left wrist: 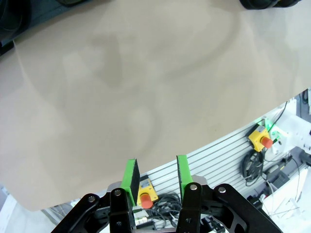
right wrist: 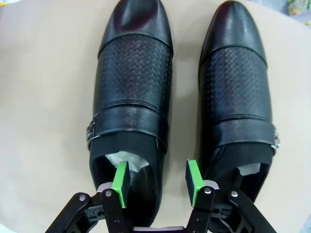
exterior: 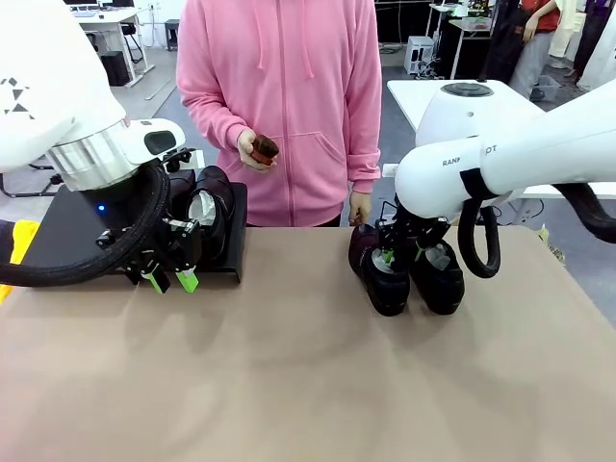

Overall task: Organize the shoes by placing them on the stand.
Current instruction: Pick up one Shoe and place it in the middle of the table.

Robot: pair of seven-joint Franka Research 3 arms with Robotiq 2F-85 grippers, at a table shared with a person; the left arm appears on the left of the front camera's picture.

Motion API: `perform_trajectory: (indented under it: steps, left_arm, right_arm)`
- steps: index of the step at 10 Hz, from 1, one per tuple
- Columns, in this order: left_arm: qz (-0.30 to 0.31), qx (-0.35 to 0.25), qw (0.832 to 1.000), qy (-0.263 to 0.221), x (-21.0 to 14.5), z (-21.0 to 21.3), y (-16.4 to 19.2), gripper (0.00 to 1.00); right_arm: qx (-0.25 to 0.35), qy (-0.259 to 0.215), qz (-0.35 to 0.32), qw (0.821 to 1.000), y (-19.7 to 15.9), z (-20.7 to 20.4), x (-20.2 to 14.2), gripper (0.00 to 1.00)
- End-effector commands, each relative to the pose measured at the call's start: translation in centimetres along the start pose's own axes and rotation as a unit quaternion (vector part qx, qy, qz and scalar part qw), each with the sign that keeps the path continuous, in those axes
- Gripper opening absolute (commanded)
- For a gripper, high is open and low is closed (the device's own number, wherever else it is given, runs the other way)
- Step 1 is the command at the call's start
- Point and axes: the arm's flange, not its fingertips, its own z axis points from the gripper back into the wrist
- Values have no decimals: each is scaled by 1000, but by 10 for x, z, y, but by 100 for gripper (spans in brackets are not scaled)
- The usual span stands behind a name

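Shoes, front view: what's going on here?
Two shoes already sit on the stand at the robot's left, and the left hand hangs open and empty just in front of it. The other two shoes stand side by side on the table. The right hand is open astride the side wall of one shoe, one finger in its paper-stuffed opening, not yet closed. The person holds a small brown brush.

Stand (exterior: 63, 226) largely hidden behind left arm (exterior: 58, 87).
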Motion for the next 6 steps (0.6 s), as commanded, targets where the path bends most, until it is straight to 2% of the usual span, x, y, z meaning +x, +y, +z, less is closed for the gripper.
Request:
perform_trajectory:
  steps: [1, 4, 5, 6]
  left_arm:
    - [6, -6, 1000, -6, -1, 0, 0, 44]
    - [6, -6, 1000, -6, -1, 0, 0, 44]
    - [6, -6, 1000, -6, -1, 0, 0, 44]
    - [6, -6, 1000, -6, -1, 0, 0, 44]
  right_arm:
    - [-12, -6, -8, 1000, 3, -3, 13, 62]
    - [-16, 7, 0, 1000, 3, -14, 15, 62]
    - [-17, 6, -1, 1000, 3, -15, 16, 54]
    - [-20, 9, 0, 1000, 2, -16, 17, 37]
